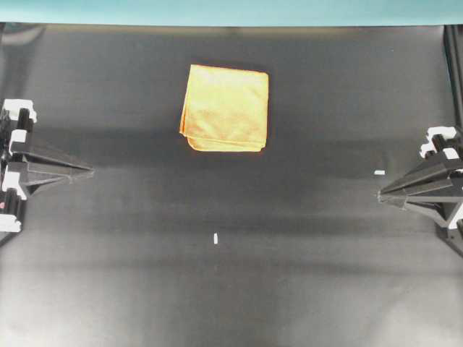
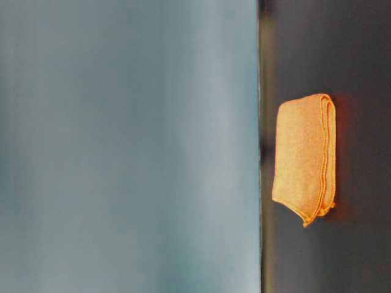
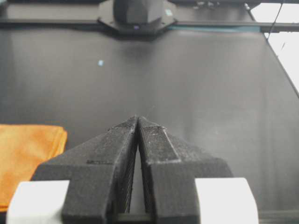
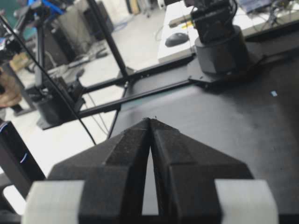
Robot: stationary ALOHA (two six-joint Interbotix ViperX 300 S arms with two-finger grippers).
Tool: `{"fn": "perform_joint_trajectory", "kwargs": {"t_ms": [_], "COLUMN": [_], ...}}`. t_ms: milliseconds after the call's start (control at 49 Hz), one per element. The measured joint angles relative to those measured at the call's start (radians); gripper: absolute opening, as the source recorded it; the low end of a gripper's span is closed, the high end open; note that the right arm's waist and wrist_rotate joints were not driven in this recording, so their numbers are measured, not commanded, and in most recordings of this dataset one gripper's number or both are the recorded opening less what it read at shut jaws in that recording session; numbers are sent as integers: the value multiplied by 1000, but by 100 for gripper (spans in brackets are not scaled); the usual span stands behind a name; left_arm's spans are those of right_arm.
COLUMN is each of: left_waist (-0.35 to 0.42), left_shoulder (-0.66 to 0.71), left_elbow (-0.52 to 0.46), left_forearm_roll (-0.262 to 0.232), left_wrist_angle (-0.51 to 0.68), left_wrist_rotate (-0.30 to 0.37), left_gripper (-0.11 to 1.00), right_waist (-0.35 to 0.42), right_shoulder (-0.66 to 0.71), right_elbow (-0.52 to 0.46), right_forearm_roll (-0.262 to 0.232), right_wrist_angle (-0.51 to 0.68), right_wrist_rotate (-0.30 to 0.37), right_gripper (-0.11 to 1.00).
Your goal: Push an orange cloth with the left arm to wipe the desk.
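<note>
The orange cloth (image 1: 226, 108) lies folded flat on the black desk (image 1: 217, 296), back of centre. It also shows in the table-level view (image 2: 302, 155) and at the left edge of the left wrist view (image 3: 25, 158). My left gripper (image 1: 90, 172) is shut and empty at the desk's left edge, pointing inward, well apart from the cloth; its tips meet in the left wrist view (image 3: 138, 117). My right gripper (image 1: 380, 194) is shut and empty at the right edge, also far from the cloth; its tips meet in the right wrist view (image 4: 150, 120).
A teal strip (image 1: 231, 11) runs along the desk's far edge. Small white tape marks sit near the front middle (image 1: 216, 238) and by the right gripper (image 1: 380, 172). Each wrist view shows the opposite arm's base (image 3: 136, 14) (image 4: 219, 42).
</note>
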Motion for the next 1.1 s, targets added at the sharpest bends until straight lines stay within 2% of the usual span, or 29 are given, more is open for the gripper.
{"fn": "perform_joint_trajectory", "kwargs": {"t_ms": [61,123,245,531,613,817,899,1103], "left_waist": [11,64,160,295,322,362,370,402], "left_shoulder": [11,57,170,462,563,828,914,1114], "left_elbow": [2,5,5,-69,-109,-261,-327,-485], "left_forearm_roll": [12,29,34,35,37,37,37,35], "left_wrist_angle": [5,8,-9,-176,-221,-252,-255,-255], "left_wrist_rotate": [-2,2,-5,-2,-3,-15,-18,-49], "left_gripper": [6,0,0,2,12,69,86,82], "right_waist": [0,0,-2,0,-2,0,0,0], "right_shoulder": [0,-2,-15,-23,-23,-23,-25,-26], "right_elbow": [0,2,6,18,21,23,23,25], "right_forearm_roll": [-2,0,0,-2,0,-2,-2,-2], "right_wrist_angle": [2,2,12,43,43,48,49,49], "right_wrist_rotate": [0,-2,0,-2,0,-2,0,-2], "right_gripper": [1,0,0,0,0,0,0,0]}}
